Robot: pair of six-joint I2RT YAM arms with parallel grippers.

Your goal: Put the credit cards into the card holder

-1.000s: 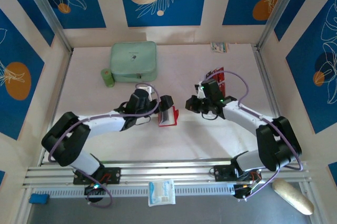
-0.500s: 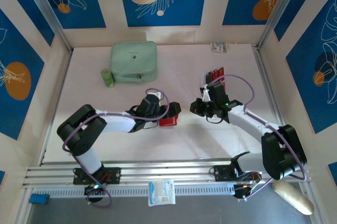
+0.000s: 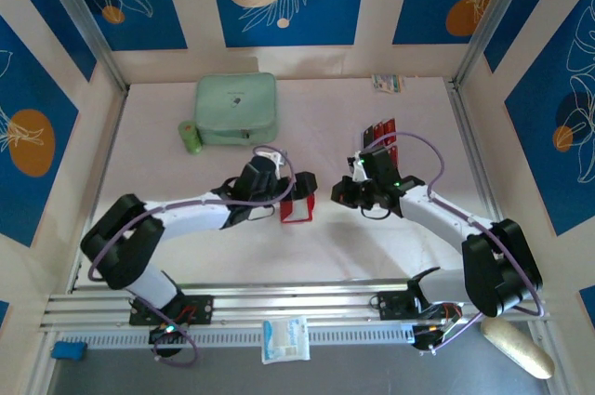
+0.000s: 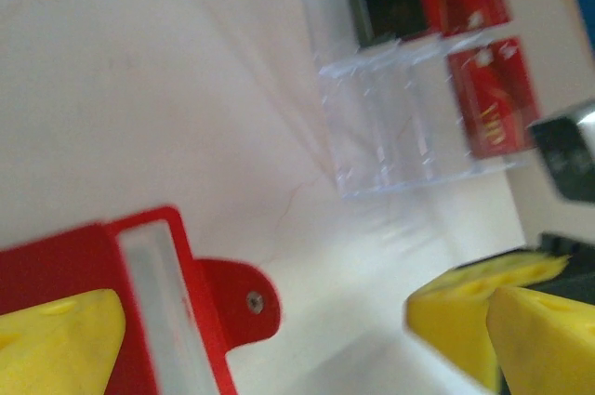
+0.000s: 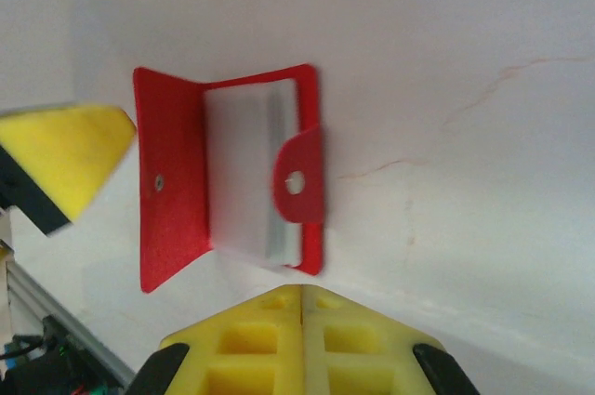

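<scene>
the card holder [image 5: 228, 172] lay open on the table [image 5: 446, 60] between the arms, the left gripper [image 4: 265, 307] had its fingers spread wide with one at the holder's cover, the right gripper [image 5: 302, 297] had its fingers pressed together on nothing, and the credit cards [image 4: 483, 98] sat in the clear stand [image 4: 390, 135] nearby.

Top cam is fixed high behind the arm bases, looking down and away over the whole table [image 3: 325, 251], with the far wall at frame top. Left wrist cam is low and close, facing right past the wallet [image 4: 56, 260] corner toward the clear stand [image 4: 400, 107]; right wrist cam is close, facing left onto the open wallet [image 5: 172, 181]. All three share the wallet [image 3: 297, 209]; top and left wrist share the stand [image 3: 379, 133].
</scene>
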